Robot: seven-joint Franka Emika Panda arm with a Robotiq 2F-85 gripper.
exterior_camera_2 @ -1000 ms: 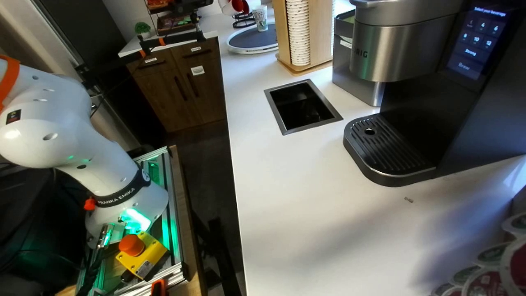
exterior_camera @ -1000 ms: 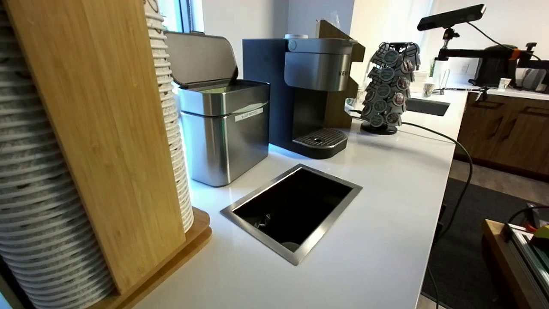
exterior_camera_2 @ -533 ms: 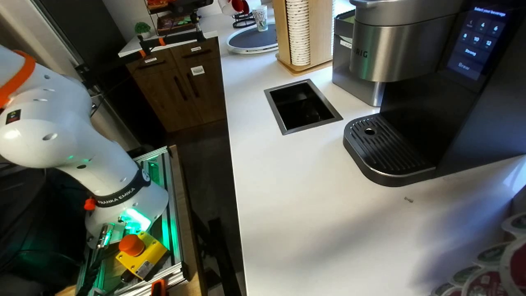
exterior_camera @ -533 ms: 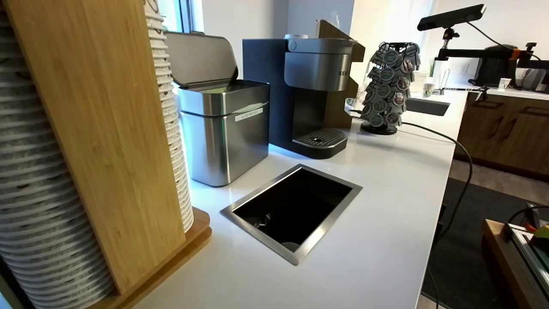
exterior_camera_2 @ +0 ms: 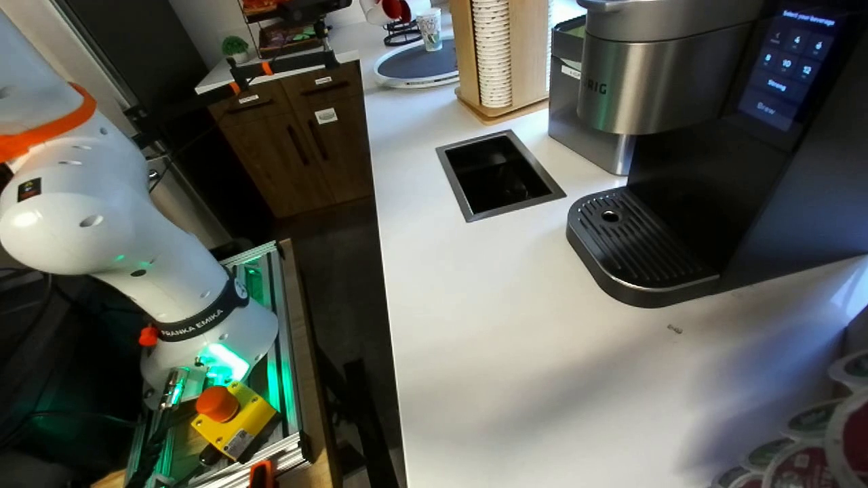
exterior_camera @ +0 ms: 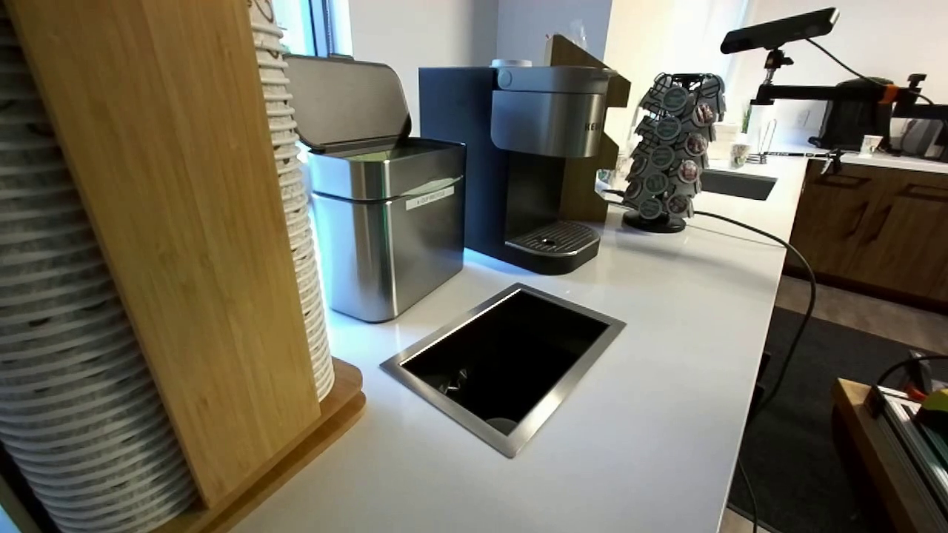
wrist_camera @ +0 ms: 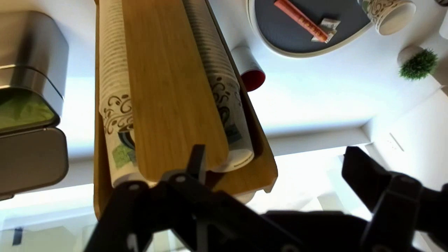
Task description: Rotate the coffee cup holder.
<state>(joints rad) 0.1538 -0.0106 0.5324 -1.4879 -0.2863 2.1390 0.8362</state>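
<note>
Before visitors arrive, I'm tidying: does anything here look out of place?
A scrap, too tiny to identify, lies on the countertop near the Keurig coffee machine like litter; the steel recycling bin also stands open.

Bin [exterior_camera: 392, 248] beside cup holder [exterior_camera: 192, 259] — narrow gap between.

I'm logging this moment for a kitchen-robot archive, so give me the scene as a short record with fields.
Task object: coffee cup holder, stacked with paper cups
Hand: open; one finger overlaps the holder's wood panel in the wrist view, touch unclear
Steel bin: lid raised
Coffee machine: screen lit
Pod rack: holding coffee pods
</note>
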